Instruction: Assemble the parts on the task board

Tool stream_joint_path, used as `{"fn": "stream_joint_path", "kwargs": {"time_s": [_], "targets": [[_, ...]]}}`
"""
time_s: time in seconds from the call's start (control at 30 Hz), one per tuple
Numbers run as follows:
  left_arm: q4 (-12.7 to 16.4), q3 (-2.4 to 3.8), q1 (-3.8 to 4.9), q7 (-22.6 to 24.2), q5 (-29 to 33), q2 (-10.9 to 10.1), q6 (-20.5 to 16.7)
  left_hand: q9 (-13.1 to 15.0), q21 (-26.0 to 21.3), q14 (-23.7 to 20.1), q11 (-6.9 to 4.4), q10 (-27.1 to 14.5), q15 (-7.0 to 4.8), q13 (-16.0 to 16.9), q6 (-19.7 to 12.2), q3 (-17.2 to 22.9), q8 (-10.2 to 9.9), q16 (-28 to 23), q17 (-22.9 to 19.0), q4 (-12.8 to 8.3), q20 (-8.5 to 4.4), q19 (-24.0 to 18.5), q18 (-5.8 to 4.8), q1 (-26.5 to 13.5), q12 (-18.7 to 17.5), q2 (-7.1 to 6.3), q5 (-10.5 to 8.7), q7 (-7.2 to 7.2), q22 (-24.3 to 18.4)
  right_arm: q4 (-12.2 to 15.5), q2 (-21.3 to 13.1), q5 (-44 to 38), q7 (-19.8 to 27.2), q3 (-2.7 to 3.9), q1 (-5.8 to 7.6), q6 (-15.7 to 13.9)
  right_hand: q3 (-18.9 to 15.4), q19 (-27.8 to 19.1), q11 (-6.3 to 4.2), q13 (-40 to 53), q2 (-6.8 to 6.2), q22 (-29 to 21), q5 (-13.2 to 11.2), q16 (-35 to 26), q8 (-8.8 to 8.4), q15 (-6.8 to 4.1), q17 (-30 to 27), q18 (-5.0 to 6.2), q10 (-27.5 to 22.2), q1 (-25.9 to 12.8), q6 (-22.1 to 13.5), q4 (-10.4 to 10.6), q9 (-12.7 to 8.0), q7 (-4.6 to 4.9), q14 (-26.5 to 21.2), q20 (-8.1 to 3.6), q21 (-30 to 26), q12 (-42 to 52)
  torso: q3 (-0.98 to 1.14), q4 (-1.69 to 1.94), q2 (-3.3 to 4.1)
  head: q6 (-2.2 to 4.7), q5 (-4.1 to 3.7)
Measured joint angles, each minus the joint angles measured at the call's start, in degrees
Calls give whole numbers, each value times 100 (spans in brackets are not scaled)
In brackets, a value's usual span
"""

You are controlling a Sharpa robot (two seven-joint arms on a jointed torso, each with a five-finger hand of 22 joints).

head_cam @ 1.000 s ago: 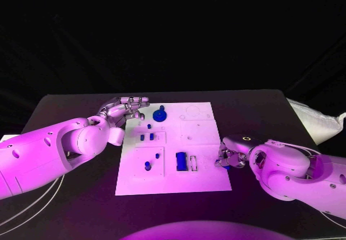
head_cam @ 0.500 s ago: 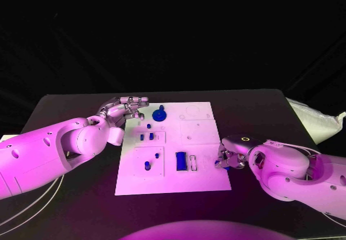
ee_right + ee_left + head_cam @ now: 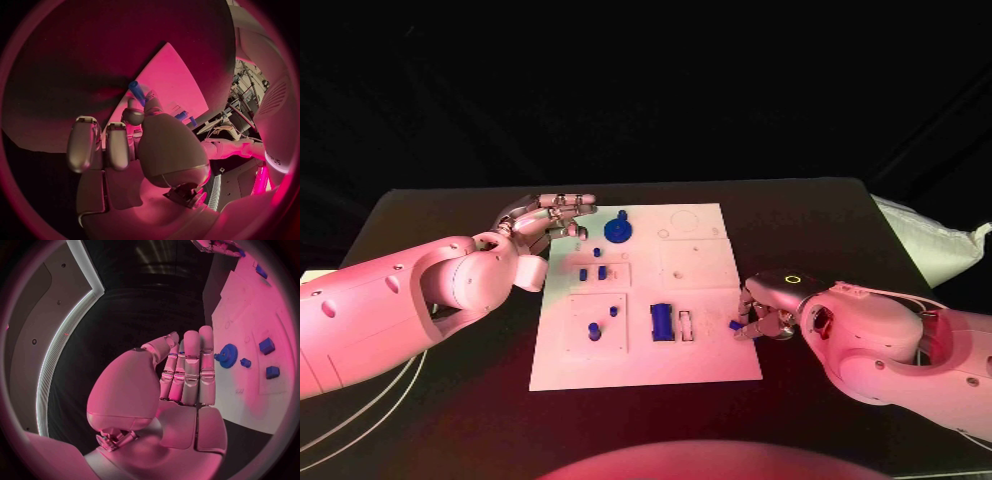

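The white task board [image 3: 704, 355] lies in the middle of the black table. On it are a blue gear [image 3: 619, 232], a blue block [image 3: 662, 321] and several small blue pieces. My right hand [image 3: 762, 314] is at the board's right edge and pinches a small blue peg [image 3: 736, 324] between thumb and a finger. The right wrist view shows that peg [image 3: 134, 90] sticking out past the fingertips of the right hand [image 3: 140, 140]. My left hand [image 3: 554, 214] hovers at the board's far left corner, empty. Its fingers [image 3: 190, 367] are straight, with the gear [image 3: 227, 355] just beyond them.
A white bag [image 3: 929, 245] lies at the table's right edge. Black table surface [image 3: 444, 215] surrounds the board on all sides. A thin white cable [image 3: 358, 405] runs under my left arm.
My right hand has shifted slightly toward the board's edge with the blue peg. The left hand has not moved.
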Motion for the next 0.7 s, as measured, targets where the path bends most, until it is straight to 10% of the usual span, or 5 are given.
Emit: {"fn": "stream_joint_path", "kwargs": {"time_s": [0.7], "targets": [[1,0,-11,-3,0,2,10,1,0,0,0,0,0,0,0,0,-1,0,1,0,0,0,0,0,0,0,0,0,1,-32,56,-170,34,19,16,205,622,0,-2,65,379,99,-346,0,-50,3,76,0,22,636,39,-394,24,-38,1,0,0,-1,-6,5,-1,8,-17]]}}
